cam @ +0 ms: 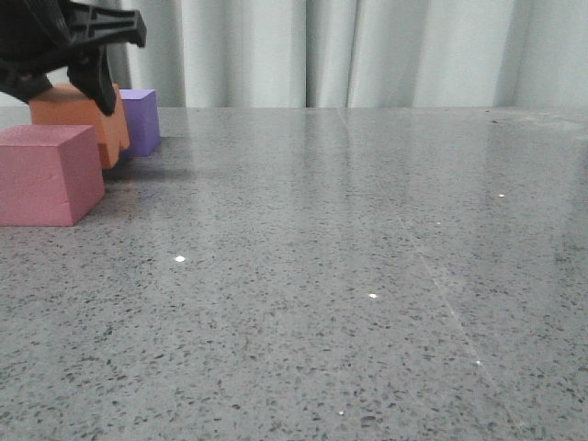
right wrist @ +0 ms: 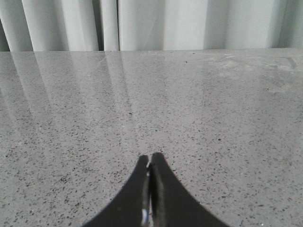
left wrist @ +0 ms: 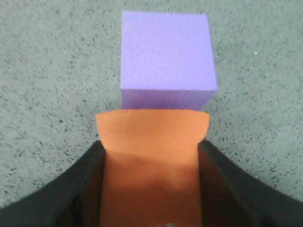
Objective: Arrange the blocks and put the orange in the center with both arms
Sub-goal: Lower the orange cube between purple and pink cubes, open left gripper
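Note:
My left gripper [cam: 72,90] is at the far left of the table, shut on the orange cube [cam: 69,118]. In the left wrist view the orange cube [left wrist: 151,137] fills the gap between the two black fingers [left wrist: 90,165]. The purple cube [left wrist: 165,52] sits just beyond it, close against its far edge, and also shows in the front view [cam: 141,119]. The pink-red cube [cam: 50,175] stands on the table in front of the orange one. The orange cube is held slightly off the table. My right gripper [right wrist: 150,158] is shut and empty above bare table.
The grey speckled tabletop [cam: 349,276] stretches to the right and front of the cubes. Pale curtains [cam: 367,50] hang behind the table's far edge.

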`<state>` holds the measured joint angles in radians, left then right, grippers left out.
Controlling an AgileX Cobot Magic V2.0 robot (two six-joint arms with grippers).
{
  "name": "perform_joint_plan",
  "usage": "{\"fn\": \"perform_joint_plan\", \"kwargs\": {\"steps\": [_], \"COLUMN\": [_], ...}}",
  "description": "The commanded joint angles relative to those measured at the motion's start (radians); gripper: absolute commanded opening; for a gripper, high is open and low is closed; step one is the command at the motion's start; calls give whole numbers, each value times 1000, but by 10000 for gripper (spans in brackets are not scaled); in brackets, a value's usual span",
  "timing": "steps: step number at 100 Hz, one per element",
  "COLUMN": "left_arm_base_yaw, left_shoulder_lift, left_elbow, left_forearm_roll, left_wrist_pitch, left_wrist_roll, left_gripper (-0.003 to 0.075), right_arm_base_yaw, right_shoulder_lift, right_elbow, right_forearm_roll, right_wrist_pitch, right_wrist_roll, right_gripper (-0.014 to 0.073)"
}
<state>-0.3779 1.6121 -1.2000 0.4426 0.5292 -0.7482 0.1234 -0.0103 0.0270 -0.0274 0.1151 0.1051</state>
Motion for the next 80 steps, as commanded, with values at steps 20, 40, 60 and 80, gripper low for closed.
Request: {"fn": "perform_joint_plan", "kwargs": {"steps": [20,40,60,80], "left_arm_base_yaw": [-2,-2,-2,-2], "left_shoulder_lift": [3,3,-3,-37], "left_elbow": [-26,-28,-45,-74], "left_forearm_roll": [-74,-93,-104,-102], "left_wrist_pitch": [-68,-90,-98,-86], "left_wrist_roll": [69,118,123,124], "left_gripper": [121,332,609,609], "right_arm_base_yaw": [-3,-3,-3,-3], "right_shoulder_lift": [-21,-21,-21,-21], "right_elbow": [-13,-13,-13,-13], "right_forearm_roll": [-3,-3,-3,-3], "right_wrist_pitch": [-82,-82,-82,-82], "right_wrist_roll": [-9,-9,-9,-9], "right_gripper": [-67,-67,-67,-67]}}
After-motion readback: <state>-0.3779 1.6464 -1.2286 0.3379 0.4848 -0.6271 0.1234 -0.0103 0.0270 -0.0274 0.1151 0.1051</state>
